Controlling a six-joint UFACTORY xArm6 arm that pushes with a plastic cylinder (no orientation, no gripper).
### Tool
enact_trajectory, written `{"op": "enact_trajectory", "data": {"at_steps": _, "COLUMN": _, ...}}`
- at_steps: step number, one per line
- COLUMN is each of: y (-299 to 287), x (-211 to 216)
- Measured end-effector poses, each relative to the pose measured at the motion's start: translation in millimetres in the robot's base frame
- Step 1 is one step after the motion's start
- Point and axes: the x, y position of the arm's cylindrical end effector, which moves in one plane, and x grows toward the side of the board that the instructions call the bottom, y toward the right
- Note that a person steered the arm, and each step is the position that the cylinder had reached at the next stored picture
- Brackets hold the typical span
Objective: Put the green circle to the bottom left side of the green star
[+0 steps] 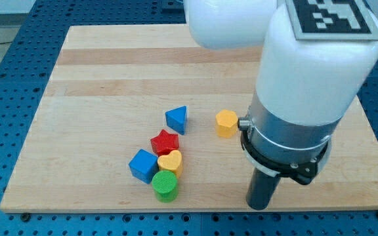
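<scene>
Tip: my tip point(260, 206) sits near the board's bottom edge, right of the cluster, touching no block; it is a bare rod with no claw to open or close.
Green circle: green circle point(165, 187) lies lowest in the cluster, against the yellow heart point(170, 161) and blue cube point(143, 164).
Risk: green star is not visible, perhaps behind the arm; pushing blind could drag the neighbours or slide the circle off the wooden board point(77, 78).
Room: open wood at the view's top and left; 1 red star point(165, 141), blue triangle point(176, 118) and yellow hexagon point(226, 122) lie farther.
</scene>
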Motion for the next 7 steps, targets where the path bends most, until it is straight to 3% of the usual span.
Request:
{"op": "enact_trajectory", "data": {"at_steps": 1, "y": -26, "x": -1}}
{"op": "enact_trajectory", "data": {"at_steps": 4, "y": -193, "x": -5}}
{"op": "enact_trajectory", "data": {"at_steps": 6, "y": -200, "x": -60}}
{"op": "enact_trajectory", "data": {"at_steps": 7, "y": -166, "x": -61}}
